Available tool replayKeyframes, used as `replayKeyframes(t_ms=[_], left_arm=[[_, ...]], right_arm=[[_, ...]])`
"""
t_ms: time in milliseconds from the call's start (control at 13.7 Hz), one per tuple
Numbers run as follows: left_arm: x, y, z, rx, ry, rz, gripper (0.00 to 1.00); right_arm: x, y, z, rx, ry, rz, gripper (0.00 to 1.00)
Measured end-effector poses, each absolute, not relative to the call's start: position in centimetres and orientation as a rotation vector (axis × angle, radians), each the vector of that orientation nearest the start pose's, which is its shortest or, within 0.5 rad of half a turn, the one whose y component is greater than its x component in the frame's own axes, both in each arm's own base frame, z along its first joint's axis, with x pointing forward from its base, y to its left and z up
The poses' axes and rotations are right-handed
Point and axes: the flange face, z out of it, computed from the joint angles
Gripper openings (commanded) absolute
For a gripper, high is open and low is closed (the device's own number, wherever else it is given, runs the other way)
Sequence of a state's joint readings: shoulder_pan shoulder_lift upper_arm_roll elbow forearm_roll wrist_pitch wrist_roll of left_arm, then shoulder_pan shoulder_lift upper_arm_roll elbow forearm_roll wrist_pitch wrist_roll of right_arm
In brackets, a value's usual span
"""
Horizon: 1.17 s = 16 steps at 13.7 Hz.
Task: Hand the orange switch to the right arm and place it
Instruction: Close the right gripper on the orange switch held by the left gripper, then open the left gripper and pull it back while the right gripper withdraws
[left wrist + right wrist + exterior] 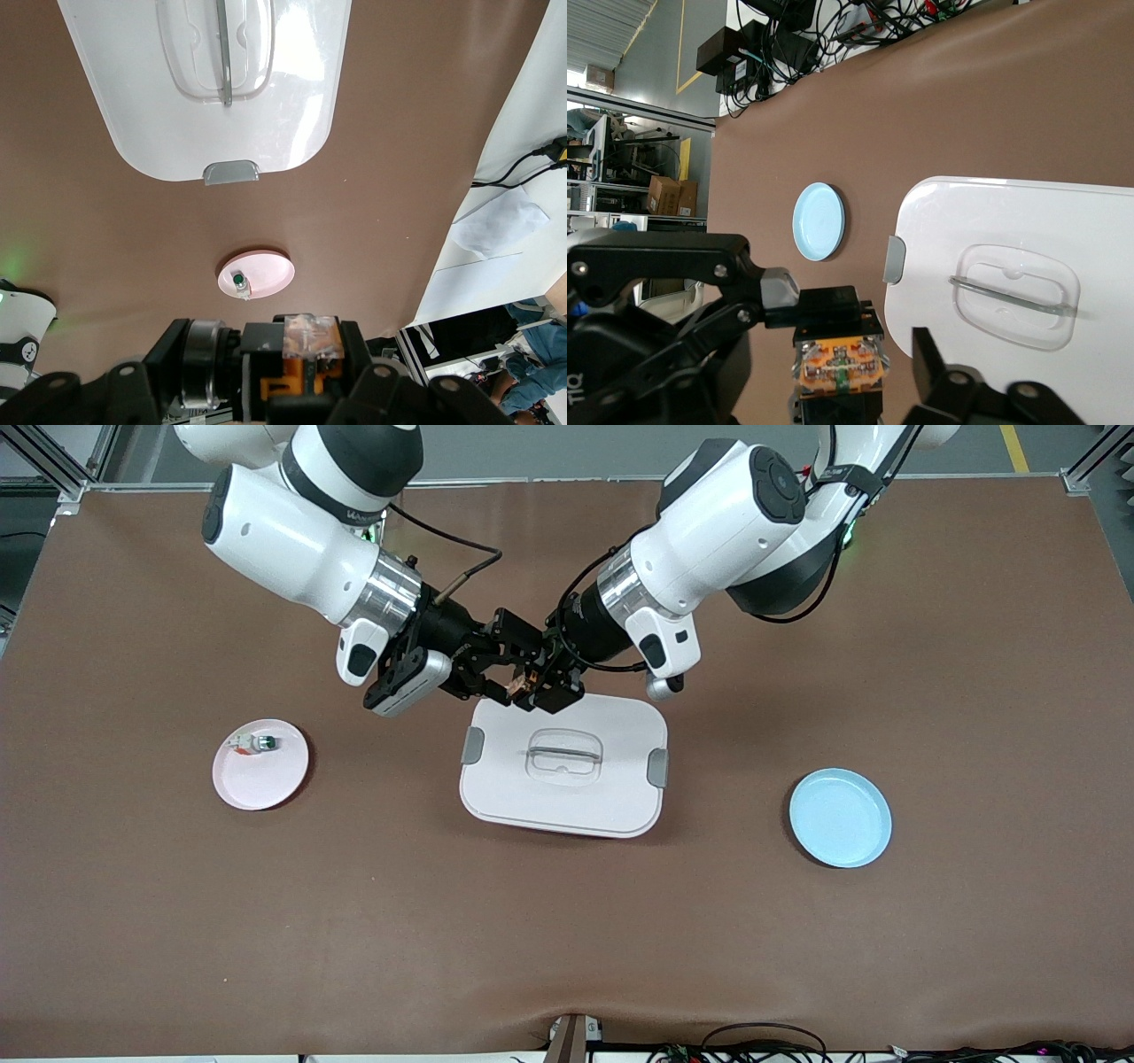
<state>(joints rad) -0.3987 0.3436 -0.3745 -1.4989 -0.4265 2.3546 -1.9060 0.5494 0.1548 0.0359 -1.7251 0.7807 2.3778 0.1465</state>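
**Mid-air handoff over the lidded box, here's how I'd play it**

So both grippers meet just above centre of the front frame, over the top edge of the white lidded box. The orange switch sits between them in the air. From the right wrist view the left gripper is clenched on the switch body, orange face toward the right camera. The right gripper has one finger beside the switch and the other standing off with a gap, so I'd call its jaws released for now.

What I'd do: centre the right fingers on the black housing, not the orange face, squeeze fully, and only then let the left go. Small part, so any skew and it drops onto the lid.

Placement target is my guess: the pink plate at mid-left, already holding a small white-green piece, or the empty blue plate at lower right.
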Motion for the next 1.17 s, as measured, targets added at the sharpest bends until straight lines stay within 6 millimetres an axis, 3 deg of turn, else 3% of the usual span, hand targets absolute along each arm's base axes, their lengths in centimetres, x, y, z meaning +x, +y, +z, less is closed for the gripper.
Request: replayKeyframes(t_ms=[219, 292, 511, 584, 657, 730, 803, 1168], left_arm=[[52.65, -46.40, 54.54, 1.891, 1.611, -0.462, 0.33], [52.65, -46.41, 54.60, 1.890, 1.610, -0.461, 0.33], [52.65, -46.42, 54.66, 1.888, 1.609, -0.461, 0.33], [52.66, -46.42, 54.67, 1.888, 1.608, -0.460, 0.39], [52.67, -46.42, 54.67, 1.888, 1.608, -0.460, 0.60], [52.67, -46.42, 54.67, 1.887, 1.609, -0.460, 0.89], [52.67, -46.41, 54.66, 1.887, 1.609, -0.460, 1.00], [52.88, -46.50, 53.84, 1.905, 1.613, -0.449, 1.00]], right_arm=[[54.23, 36.05, 54.87, -2.365, -0.020, -0.257, 0.05], [54.25, 36.04, 54.94, -2.365, -0.022, -0.256, 0.00], [54.32, 36.03, 55.08, -2.368, -0.029, -0.256, 0.00], [54.35, 36.03, 55.09, -2.369, -0.030, -0.255, 0.00], [54.37, 36.04, 55.10, -2.369, -0.030, -0.255, 0.00], [54.38, 36.04, 55.11, -2.369, -0.031, -0.254, 0.00], [54.39, 36.05, 55.11, -2.369, -0.031, -0.254, 0.00], [54.42, 36.06, 54.92, -2.381, -0.042, -0.255, 0.00]])
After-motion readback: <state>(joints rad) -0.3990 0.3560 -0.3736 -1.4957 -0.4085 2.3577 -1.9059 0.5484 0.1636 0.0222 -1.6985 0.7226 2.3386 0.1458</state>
